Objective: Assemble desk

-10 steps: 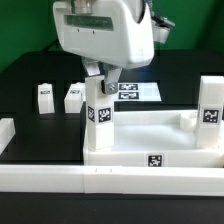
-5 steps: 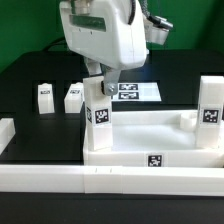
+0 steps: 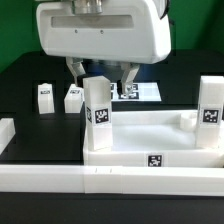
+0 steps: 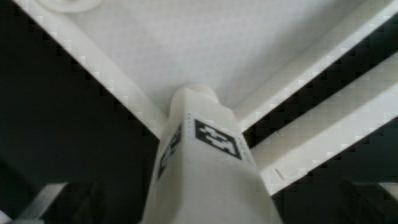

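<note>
The desk panel point(image 3: 150, 140) is a white rimmed tray lying at the front. One white tagged leg point(image 3: 97, 112) stands upright on its corner at the exterior view's left, and a second leg point(image 3: 209, 115) stands on the corner at the right. My gripper point(image 3: 100, 82) hangs over the left leg's top, open, with a finger on each side and a gap to it. In the wrist view the same leg point(image 4: 214, 160) rises between the jaws above the panel point(image 4: 196, 50). Two loose legs point(image 3: 44, 96) point(image 3: 73, 97) lie on the black table behind.
The marker board point(image 3: 145, 92) lies flat at the back, partly hidden by my hand. Long white border rails run along the front point(image 3: 110, 185) and at the exterior view's left point(image 3: 5, 135).
My hand has turned about the left leg's top and now faces the camera broadside. Its fingers, closed on the leg top before, now stand apart. The leg stays upright.
</note>
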Robot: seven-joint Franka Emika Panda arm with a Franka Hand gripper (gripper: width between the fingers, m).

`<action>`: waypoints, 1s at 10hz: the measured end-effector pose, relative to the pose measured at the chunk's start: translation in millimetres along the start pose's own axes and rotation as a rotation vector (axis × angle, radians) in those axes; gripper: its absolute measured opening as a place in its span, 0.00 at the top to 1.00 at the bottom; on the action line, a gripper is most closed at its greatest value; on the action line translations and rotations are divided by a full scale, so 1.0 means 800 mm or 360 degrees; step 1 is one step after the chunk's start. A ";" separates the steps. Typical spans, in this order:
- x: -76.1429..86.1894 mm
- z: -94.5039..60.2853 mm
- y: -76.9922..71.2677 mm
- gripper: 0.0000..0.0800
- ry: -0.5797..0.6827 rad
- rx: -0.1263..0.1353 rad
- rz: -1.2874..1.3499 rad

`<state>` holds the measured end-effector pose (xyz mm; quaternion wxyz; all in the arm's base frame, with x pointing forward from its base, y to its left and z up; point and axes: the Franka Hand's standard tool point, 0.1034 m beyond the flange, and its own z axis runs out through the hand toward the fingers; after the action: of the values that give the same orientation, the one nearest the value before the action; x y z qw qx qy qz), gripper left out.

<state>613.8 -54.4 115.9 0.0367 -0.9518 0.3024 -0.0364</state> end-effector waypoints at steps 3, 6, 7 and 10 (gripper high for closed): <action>0.002 0.003 0.004 0.19 -0.0003 -0.0008 -0.0532; 0.002 0.005 0.005 0.19 -0.0007 -0.0020 -0.0990; 0.001 0.005 0.004 0.19 -0.0008 -0.0037 -0.1107; 0.002 0.005 0.005 0.19 -0.0011 -0.0046 -0.1308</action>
<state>613.1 -58.4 111.6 0.0066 -0.9939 -0.1027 -0.0407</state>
